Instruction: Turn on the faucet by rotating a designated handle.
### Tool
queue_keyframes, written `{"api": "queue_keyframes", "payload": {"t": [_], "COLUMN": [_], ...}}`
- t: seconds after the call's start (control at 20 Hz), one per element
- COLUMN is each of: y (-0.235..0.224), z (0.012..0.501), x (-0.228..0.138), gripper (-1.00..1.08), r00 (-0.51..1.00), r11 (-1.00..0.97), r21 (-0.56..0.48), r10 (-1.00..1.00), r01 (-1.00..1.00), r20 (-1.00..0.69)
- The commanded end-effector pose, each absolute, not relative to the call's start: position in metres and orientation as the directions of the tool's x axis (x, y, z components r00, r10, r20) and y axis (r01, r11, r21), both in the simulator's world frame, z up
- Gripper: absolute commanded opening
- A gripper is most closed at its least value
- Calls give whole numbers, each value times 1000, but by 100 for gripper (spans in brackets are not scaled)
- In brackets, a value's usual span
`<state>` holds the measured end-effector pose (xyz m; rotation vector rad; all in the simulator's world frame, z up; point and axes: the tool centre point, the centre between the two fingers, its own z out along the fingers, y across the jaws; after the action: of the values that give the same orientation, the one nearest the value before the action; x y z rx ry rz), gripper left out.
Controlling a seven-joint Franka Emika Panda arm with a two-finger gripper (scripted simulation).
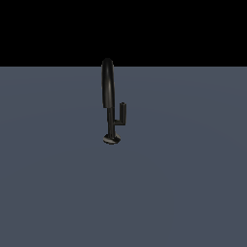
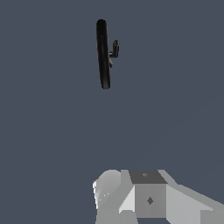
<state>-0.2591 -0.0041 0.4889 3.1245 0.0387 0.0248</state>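
Faucet stood alone on a bare slate-grey floor, gripper well apart from it.

Nearest the wrist camera, the gripper showed only as pale, blocky grey housing; whether its fingers were spread or held anything could not be told. Beyond it lay flat, matte floor. Farther off stood the glossy black faucet, upright on a round base, its thin L-shaped handle branching toward the exterior view's right.

faucet: glossy black, smooth | handle: same black sheen | floor: matt grey-blue | end effector: matt grey
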Motion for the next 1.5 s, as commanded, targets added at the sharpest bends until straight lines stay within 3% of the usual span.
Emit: {"api": "queue_keyframes", "payload": {"t": [0.0, 0.65, 1.45], "y": [-4, 0, 8], "z": [489, 484, 458], "x": [-259, -237, -155], "gripper": [-100, -100, -100], "r00": [1000, 999, 945], "r11": [-1000, -999, -953], "r21": [17, -31, -179], "r10": [25, -27, -191], "r01": [25, -28, -243], "r20": [16, -41, -267]}}
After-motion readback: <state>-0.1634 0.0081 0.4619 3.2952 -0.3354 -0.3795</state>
